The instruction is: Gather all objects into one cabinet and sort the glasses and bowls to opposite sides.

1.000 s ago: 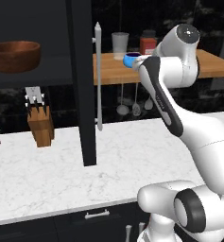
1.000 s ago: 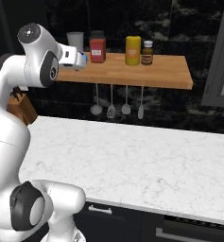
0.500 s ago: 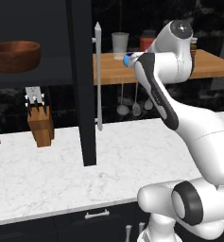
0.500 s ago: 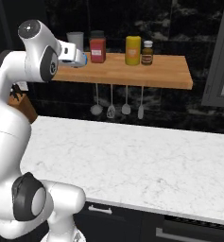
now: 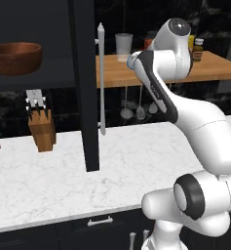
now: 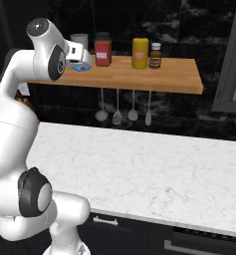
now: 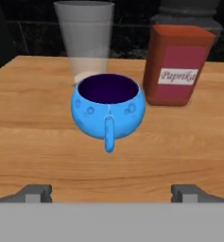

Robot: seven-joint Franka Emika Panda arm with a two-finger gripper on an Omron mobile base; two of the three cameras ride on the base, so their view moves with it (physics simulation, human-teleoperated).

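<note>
The white arm's own bulk hides a good deal: from the left base view its upper links cover most of the light wooden shelf point(image 5: 219, 67) ahead of the hand and all but a sliver of the blue mug point(image 5: 130, 60), and from the right base view the elbow blocks whatever lies behind and to the hand's left. The black cabinet point(image 5: 83, 83) stands well off to the hand's left; its tall door, seen edge-on, carries a long silvery bar handle point(image 5: 101, 78), and its top is cut off by the frame. On its dark shelf sits the wide brown wooden bowl point(image 5: 14, 57), smooth and deep. Below the hand spreads a white marbled counter point(image 6: 154, 169), with a wooden knife block point(image 5: 41, 128) down and to the left.

The gripper point(image 7: 111, 193) hovers level with the shelf, its two dark tips spread wide with nothing between them. Just ahead of it, centred between the tips but apart from them, the blue mug point(image 7: 108, 111) rests on the wood grain (glossy, round-bellied, dark inside, with a small loop handle facing the hand). Right behind it stands the clear tumbler point(image 7: 85, 40), straight-sided, its rim in view at the top. To the right of the mug is a red paprika jar point(image 7: 177, 64), near it; whether they touch cannot be told. Farther right stand a yellow jar point(image 6: 140, 53) and a small dark bottle point(image 6: 155, 55). Utensils point(image 6: 116, 109) hang under the shelf, too small to identify.
</note>
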